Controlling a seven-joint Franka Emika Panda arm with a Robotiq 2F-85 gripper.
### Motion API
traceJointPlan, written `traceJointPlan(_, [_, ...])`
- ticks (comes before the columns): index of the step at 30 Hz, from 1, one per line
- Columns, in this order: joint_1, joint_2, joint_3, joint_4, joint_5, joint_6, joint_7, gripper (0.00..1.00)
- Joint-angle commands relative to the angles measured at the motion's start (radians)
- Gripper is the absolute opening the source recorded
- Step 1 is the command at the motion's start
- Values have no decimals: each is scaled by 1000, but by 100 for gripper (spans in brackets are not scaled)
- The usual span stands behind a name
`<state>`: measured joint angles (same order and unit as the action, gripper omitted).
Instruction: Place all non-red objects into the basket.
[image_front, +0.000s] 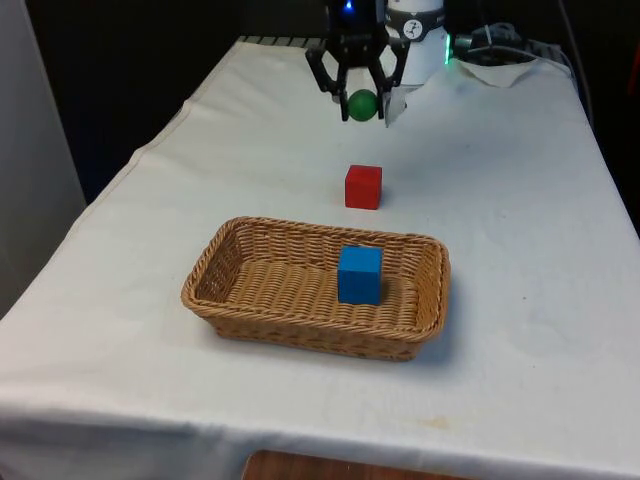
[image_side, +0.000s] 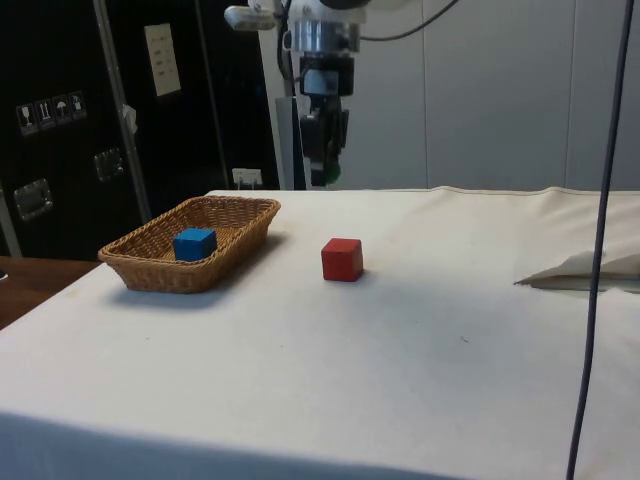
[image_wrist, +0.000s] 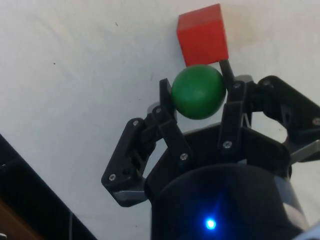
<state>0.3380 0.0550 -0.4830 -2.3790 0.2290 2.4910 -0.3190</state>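
Wicker basket (image_front: 300, 300): blue cube (image_front: 359, 274) inside | fingers (image_front: 381, 85) hold green ball (image_front: 361, 105)

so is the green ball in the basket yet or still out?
Out. The gripper holds the green ball above the cloth, roughly over the red cube.

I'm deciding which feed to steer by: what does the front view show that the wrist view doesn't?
Front view alone: the wicker basket with the blue cube inside it, and how high the end effector is above the cloth.

Wrist view alone: both fingers pressed against the green ball, seen close.

Both: the end effector holding the green ball, and the red cube on the cloth roughly below it.
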Motion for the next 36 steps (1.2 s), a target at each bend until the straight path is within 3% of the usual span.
traceJointPlan(1, [-3,7,-4,13,-8,-16,1,0])
traceJointPlan(9, [-5,43,-32,91,-4,-91,-18,0])
traceJointPlan(10, [-2,34,-30,78,0,-74,-17,0])
traceJointPlan(13, [-8,75,-41,130,7,-114,-30,0])
traceJointPlan(17, [-13,121,-48,175,20,-127,-41,0])
traceJointPlan(19, [-8,125,-52,175,13,-114,-34,0])
traceJointPlan(20, [-14,138,-51,193,26,-130,-45,0])
traceJointPlan(25, [-18,186,-59,249,26,-142,-42,0])
traceJointPlan(27, [-15,187,-62,250,21,-133,-39,0])
traceJointPlan(35, [-28,260,-64,329,38,-147,-38,0])
traceJointPlan(36, [-22,257,-68,323,30,-137,-34,0])
